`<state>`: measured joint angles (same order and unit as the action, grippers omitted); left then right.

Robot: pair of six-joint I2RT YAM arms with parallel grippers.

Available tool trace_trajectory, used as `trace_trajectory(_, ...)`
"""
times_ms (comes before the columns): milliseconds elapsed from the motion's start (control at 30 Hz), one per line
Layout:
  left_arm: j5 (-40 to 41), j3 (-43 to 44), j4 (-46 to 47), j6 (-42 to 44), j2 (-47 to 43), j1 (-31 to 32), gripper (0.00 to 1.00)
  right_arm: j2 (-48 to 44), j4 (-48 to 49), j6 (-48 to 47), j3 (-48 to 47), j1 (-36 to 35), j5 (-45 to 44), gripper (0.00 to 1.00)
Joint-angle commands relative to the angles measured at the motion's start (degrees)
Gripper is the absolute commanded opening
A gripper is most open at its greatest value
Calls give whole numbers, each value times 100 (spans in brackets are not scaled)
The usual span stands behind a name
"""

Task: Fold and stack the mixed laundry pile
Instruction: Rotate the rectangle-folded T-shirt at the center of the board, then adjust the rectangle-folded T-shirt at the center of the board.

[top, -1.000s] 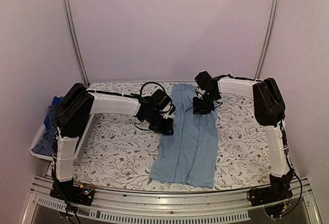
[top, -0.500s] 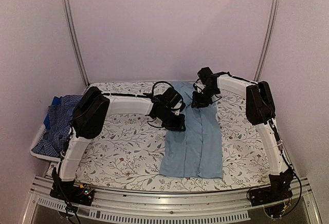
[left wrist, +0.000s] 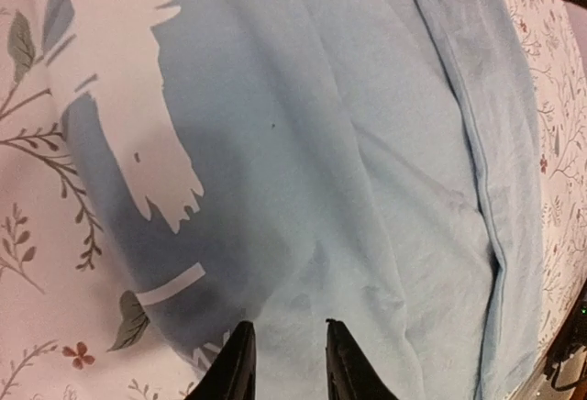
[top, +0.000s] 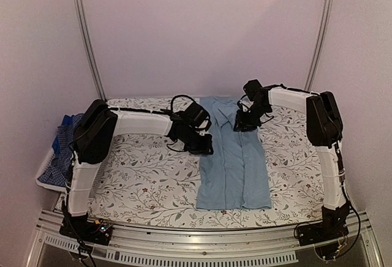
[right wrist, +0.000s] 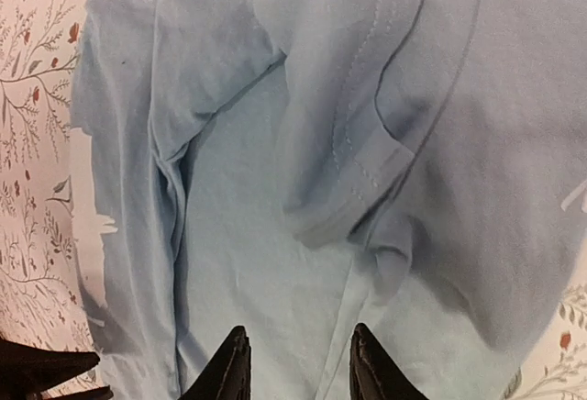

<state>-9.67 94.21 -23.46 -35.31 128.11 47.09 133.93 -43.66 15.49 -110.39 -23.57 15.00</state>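
The light-blue shirt point(top: 236, 157) slid right and now lies straight. The left gripper point(left wrist: 286, 356) and right gripper point(right wrist: 298, 363) have their jaws a little apart, holding nothing. Folding it shorter looks next.

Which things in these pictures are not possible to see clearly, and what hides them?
1. Top view: the left arm covers part of the checked garment in the white basket; piece count unclear.
2. Top view: the left gripper and right gripper cover parts of the light-blue shirt.
3. Wrist views: edges cut the shirt; finger contact unclear.
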Motion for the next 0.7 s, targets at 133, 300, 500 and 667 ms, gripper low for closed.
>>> trace_trajectory(133, 340, 306, 64, 47, -386, -94, 27, -1304, -94, 375, 969, -101, -558, 31)
trace_trajectory(300, 211, 562, 89, -125, -176, -95, 27, -1144, -141, 341, 1089, -294, -576, 27)
trace_trajectory(500, 202, 715, 10, -142, -36, -86, 27, -725, -216, 268, 936, -420, -795, 27)
trace_trajectory(667, 245, 728, 0, -122, -12, -91, 27, -465, -365, 173, 852, -435, -1169, 26)
